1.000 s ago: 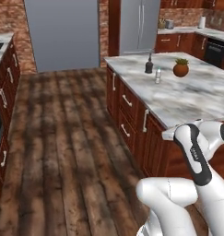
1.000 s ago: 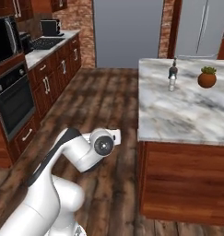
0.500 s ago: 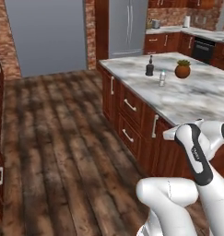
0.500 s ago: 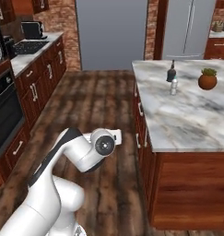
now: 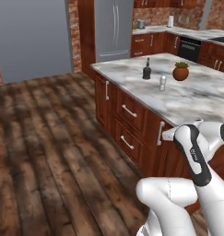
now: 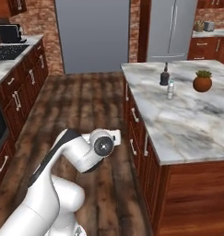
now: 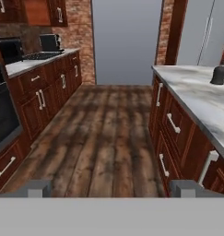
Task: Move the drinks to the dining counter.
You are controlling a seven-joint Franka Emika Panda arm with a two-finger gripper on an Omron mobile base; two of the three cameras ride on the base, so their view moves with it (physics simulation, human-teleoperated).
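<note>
I've got the arm tucked low by the base while I drive, gripper [image 7: 111, 189] wide open, nothing between the tips. It's aimed down the aisle, so the island [image 5: 191, 94] sits to the right of the jaws. Drinks I can see are well ahead and right of the jaws, on the island top: black bottle [image 5: 147, 70] and a small clear bottle [image 5: 162, 83] close together, plant pot [image 5: 180, 72] just beyond. Nothing within reach; my read is I need to get closer first.
</note>
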